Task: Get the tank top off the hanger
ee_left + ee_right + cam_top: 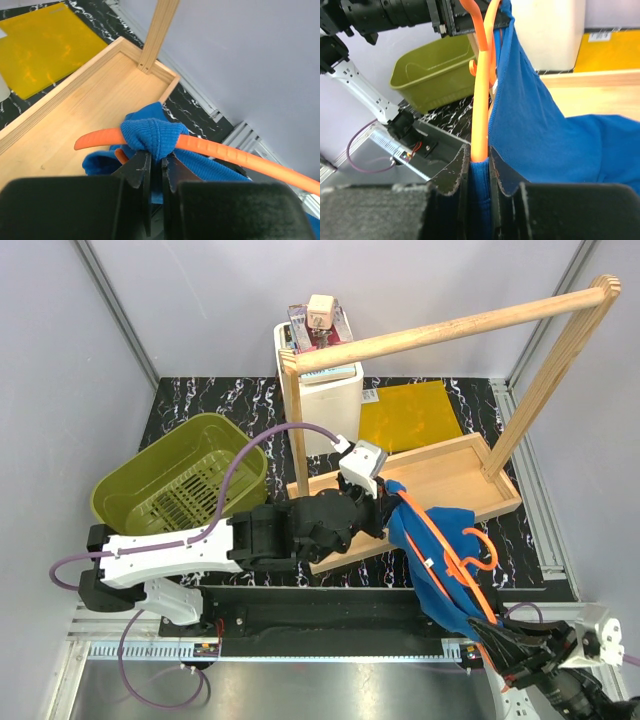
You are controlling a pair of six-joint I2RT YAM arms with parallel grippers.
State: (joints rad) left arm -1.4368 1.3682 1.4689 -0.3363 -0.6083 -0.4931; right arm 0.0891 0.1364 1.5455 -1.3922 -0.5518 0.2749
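Note:
The royal-blue tank top (440, 575) is stretched slantwise between my two grippers, with the orange hanger (455, 545) still inside it, near the wooden tray's front edge. My left gripper (383, 502) is shut on a bunched strap of the tank top (150, 135), which is wrapped over the hanger's arm (235, 152); the gripper (156, 162) pinches only fabric. My right gripper (503, 650), at the near right, is shut on the other end of the tank top (535, 115). In the right wrist view the hanger's arm (481, 100) runs into the fabric at the gripper (480, 167).
A green basket (120, 490) sits at the left. A wooden tray (450, 470) carries the wooden rail frame (450, 330). A yellow mat (410, 415) and a white box (330, 410) lie behind it.

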